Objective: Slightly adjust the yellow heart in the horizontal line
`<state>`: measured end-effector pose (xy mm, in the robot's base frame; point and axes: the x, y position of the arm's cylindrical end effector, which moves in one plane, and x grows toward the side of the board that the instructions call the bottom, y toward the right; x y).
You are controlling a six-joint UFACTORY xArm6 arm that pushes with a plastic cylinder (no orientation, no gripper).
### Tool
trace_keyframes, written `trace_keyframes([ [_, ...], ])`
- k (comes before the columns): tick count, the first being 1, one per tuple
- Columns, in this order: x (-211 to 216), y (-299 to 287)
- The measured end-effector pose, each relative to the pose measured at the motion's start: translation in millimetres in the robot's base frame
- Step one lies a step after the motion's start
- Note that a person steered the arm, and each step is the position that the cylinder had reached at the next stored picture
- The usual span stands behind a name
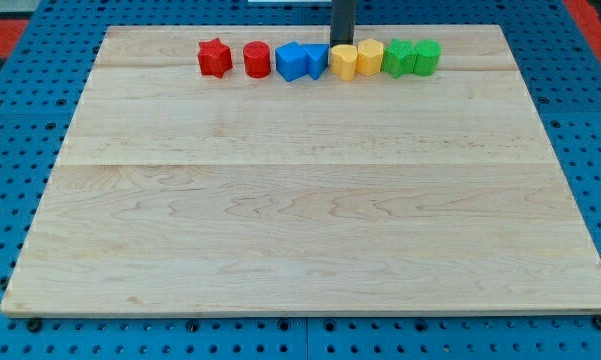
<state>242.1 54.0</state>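
Your tip point(342, 43) has no jaws to open or shut and holds nothing; the dark rod comes down just behind the row, at about twelve o'clock from the yellow heart point(344, 62), seemingly touching or nearly touching its back edge (contact itself is hard to judge from here).

The heart sits in the line near the board's far edge, with the blue blocks point(302, 61) at its nine o'clock and a second yellow block point(370, 57) pressed against it at three o'clock.

Nudge gently toward six o'clock, a short push only, or you drag the neighbours out of line.

The rod's upper part is cut off by the frame top. The green blocks point(411, 57), red star point(214, 58) and red cylinder point(257, 60) are small; the blue and green shapes stay uncertain.
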Motion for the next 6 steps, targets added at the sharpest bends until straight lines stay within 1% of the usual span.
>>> trace_keyframes([
  [1, 6.3, 0.0],
  [4, 0.1, 0.0],
  [6, -30.7, 0.0],
])
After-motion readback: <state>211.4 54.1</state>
